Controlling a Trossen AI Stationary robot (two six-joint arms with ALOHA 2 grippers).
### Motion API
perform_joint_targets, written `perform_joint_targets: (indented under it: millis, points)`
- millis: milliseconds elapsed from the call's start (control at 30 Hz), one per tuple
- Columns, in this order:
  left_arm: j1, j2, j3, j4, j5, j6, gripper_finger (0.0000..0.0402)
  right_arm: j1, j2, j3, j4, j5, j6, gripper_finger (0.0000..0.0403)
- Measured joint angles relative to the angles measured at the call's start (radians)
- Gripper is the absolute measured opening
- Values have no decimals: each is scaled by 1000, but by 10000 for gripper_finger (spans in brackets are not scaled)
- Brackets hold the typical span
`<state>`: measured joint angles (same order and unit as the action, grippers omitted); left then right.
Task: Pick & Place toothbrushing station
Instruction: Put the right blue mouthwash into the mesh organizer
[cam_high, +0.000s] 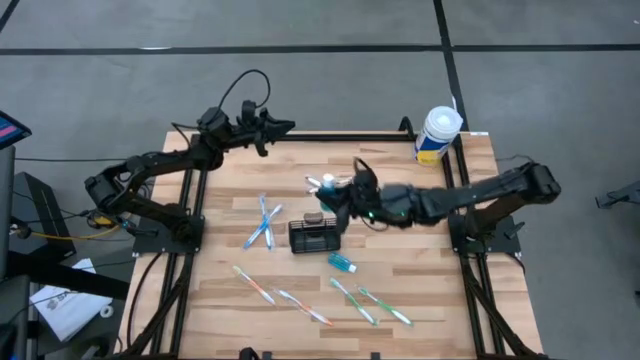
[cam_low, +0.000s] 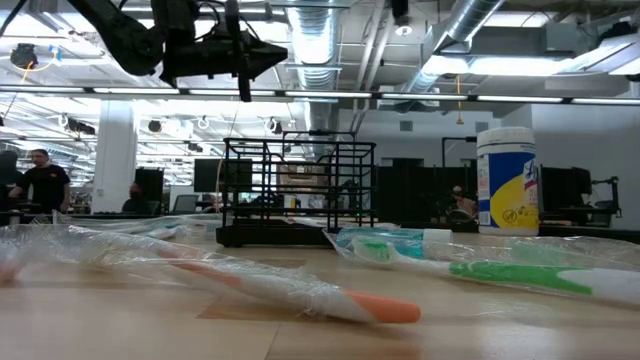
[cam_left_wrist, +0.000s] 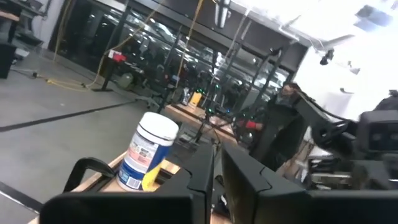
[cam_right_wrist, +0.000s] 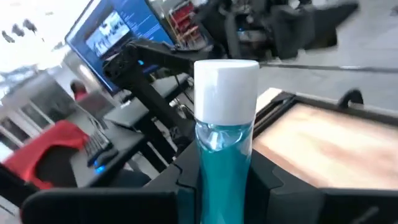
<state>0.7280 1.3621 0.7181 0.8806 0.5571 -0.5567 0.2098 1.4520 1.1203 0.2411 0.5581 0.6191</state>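
wipes tub, wrapped toothbrushes

Black wire-mesh basket, white-capped teal bottle

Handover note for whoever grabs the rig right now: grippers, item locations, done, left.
Right gripper: shut on a blue bottle with white cap, held above the table just behind the black mesh organiser.
Left gripper: shut, empty, raised over the table's far left edge.
Organiser stands mid-table; it looks empty in the low view.
Second small blue bottle lies beside it.
Wrapped toothbrushes lie loose on the table.
Wipes tub sits at the far right corner.
Done: bottle picked. Left: place it, then load the rest.
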Motion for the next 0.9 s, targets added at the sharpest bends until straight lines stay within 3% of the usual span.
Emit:
perform_joint_targets:
  millis: [233, 533, 633, 900]
  points:
    - [-55, 0, 0, -98, -13, 88, 19, -1, 44, -141, 113, 72, 45, 56]
    - [-168, 0, -1, -115, -26, 112, 18, -22, 178, -139, 255, -34, 2, 56]
    - [-197, 0, -1, -119, -6, 58, 20, -21, 198, -139, 281, -52, 1, 56]
    - [-241, 0, -1, -183, 136, -11, 90, -61, 184, -138, 237, -114, -50, 56]
